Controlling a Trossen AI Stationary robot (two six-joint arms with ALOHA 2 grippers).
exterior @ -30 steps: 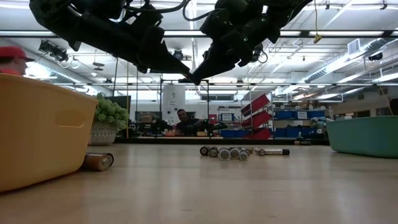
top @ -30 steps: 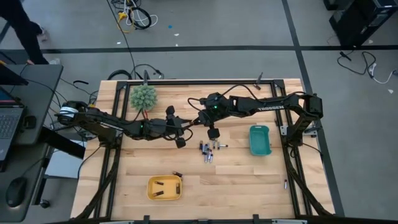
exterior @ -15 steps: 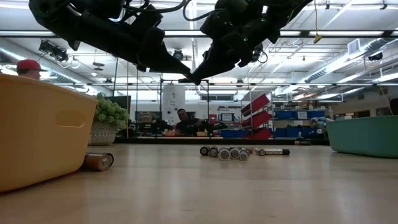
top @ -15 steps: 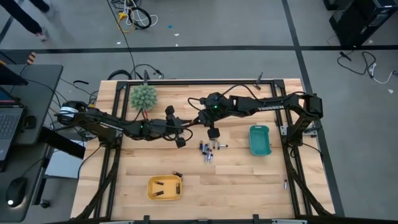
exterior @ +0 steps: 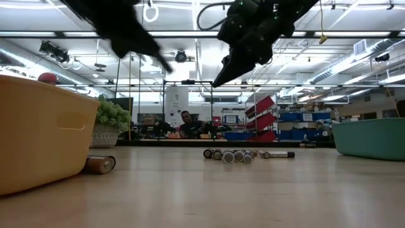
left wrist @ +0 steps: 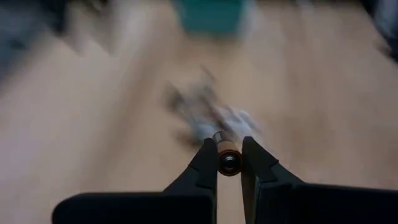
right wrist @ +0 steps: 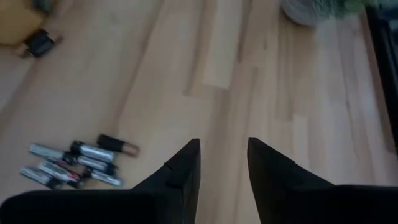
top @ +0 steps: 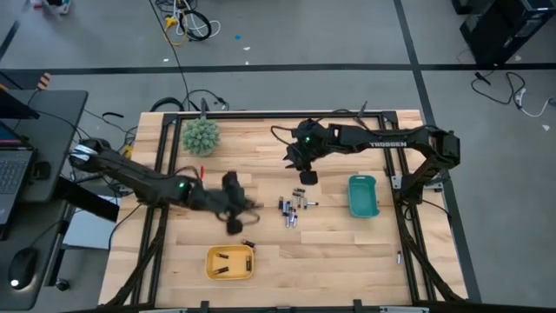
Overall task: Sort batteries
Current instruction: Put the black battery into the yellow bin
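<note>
The left hand point(left wrist: 229, 163) is clamped on a single battery point(left wrist: 229, 162), a copper-and-dark cell seen end-on between its two fingers. In the high view that hand point(top: 233, 215) hangs above the table point(top: 330, 261) left of centre, a little above the yellow tray point(top: 229, 263) near the bottom of the frame. Dark cells lie inside that tray, and one more battery point(top: 248, 243) lies on the wood just off its upper right corner; the low view shows this one point(exterior: 100, 164) beside the tray wall at the left.

The right hand point(right wrist: 222, 163) is empty, its fingers a narrow gap apart. From above it point(top: 303, 172) sits just above centre.

The loose pile of batteries point(top: 291, 210) lies at mid-frame, below the right hand and well right of the left one. The teal tray point(top: 363, 196) sits right of the pile. A spiky green ball point(top: 201, 136) stands at the table's upper left.
</note>
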